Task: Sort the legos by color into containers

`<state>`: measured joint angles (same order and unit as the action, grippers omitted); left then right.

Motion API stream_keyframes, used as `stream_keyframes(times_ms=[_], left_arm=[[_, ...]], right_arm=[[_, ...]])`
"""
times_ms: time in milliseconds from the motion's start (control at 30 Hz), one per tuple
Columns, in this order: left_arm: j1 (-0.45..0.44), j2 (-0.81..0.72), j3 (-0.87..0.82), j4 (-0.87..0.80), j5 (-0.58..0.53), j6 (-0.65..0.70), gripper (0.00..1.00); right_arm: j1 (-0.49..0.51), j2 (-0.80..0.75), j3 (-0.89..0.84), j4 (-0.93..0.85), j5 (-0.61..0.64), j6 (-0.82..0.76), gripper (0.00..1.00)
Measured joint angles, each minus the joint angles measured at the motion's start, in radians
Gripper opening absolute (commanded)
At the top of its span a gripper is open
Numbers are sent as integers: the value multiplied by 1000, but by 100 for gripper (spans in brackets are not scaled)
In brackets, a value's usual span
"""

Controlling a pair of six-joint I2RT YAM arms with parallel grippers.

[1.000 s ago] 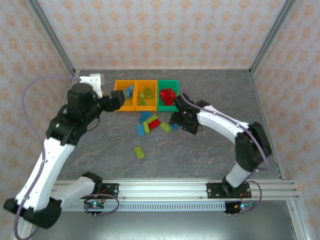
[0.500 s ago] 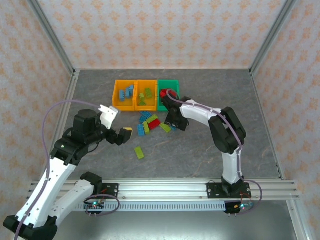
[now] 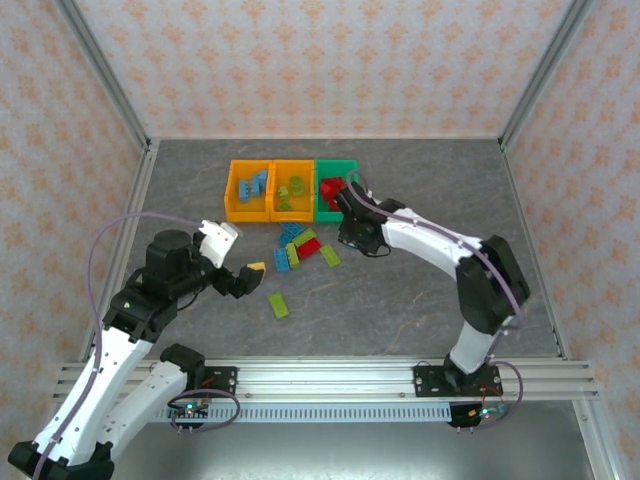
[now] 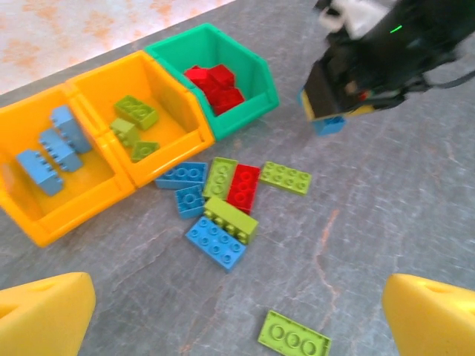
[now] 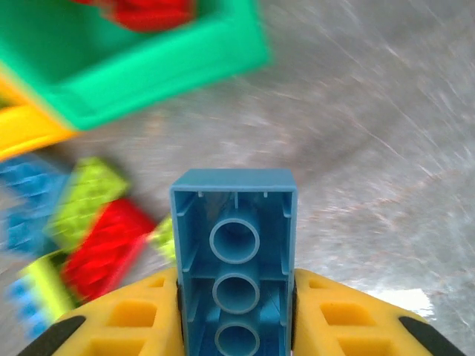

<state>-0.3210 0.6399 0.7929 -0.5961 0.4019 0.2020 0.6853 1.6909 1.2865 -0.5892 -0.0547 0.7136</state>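
My right gripper point(image 3: 351, 233) is shut on a blue brick point(image 5: 234, 259), held off the table just in front of the green bin point(image 3: 337, 163); the left wrist view shows that brick point(image 4: 327, 124) under the dark gripper. My left gripper point(image 3: 248, 274) hangs open over bare table, its yellow fingertips point(image 4: 46, 311) far apart. A loose pile of blue, lime and red legos point(image 3: 300, 246) lies before the bins. One lime brick point(image 4: 295, 339) lies alone nearer me. The left orange bin point(image 4: 74, 211) holds blue bricks, the middle orange bin point(image 4: 172, 152) lime ones, the green bin point(image 4: 249, 119) red ones.
The three bins stand side by side at the back of the grey table point(image 3: 420, 300). A flat lime plate point(image 4: 286, 177) lies at the pile's right edge. Patterned walls and metal posts close in the table on three sides.
The left arm pulled back from the bins toward the near side and opened. The right gripper closed on the blue brick at the pile's right edge and lifted it.
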Motion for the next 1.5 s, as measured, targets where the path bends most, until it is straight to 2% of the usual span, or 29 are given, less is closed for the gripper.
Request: stream_keyframes(times_ms=[133, 267, 433, 633, 700, 800, 933, 1067, 1167, 1267, 1433, 1500], left_arm=[[9, -8, -5, 27, -117, -67, 100], [43, -7, -5, 37, -225, -129, 100], [73, -9, -5, 36, -321, -157, 100], [73, -31, -18, 36, -332, -149, 100], [73, -33, -18, 37, -332, -148, 100], [73, -35, -18, 37, -332, -147, 100], [73, -31, -18, 37, -332, -141, 100], [73, -29, -18, 37, -332, -140, 100], [73, -29, -18, 37, -332, -137, 100], [73, -22, -18, 37, -333, -132, 100], [73, 4, -18, 34, -328, -127, 100], [73, 6, -18, 28, -292, -115, 100]], right_arm=[[93, -29, 95, 105, -29, -164, 32], [133, 78, 262, 188, -84, -290, 32], [119, 361, 547, 240, -114, -375, 32], [109, 705, 912, 205, -121, -420, 34], [106, 808, 1056, 170, -121, -435, 38], [103, 922, 1234, 129, -124, -455, 54], [97, 956, 1308, 94, -129, -451, 59], [95, 924, 1287, 52, -135, -450, 59], [95, 813, 1162, 8, -141, -450, 60], [96, 589, 894, 8, -144, -450, 61], [110, 116, 391, 96, -108, -441, 64], [123, -61, 198, 134, -77, -435, 65]])
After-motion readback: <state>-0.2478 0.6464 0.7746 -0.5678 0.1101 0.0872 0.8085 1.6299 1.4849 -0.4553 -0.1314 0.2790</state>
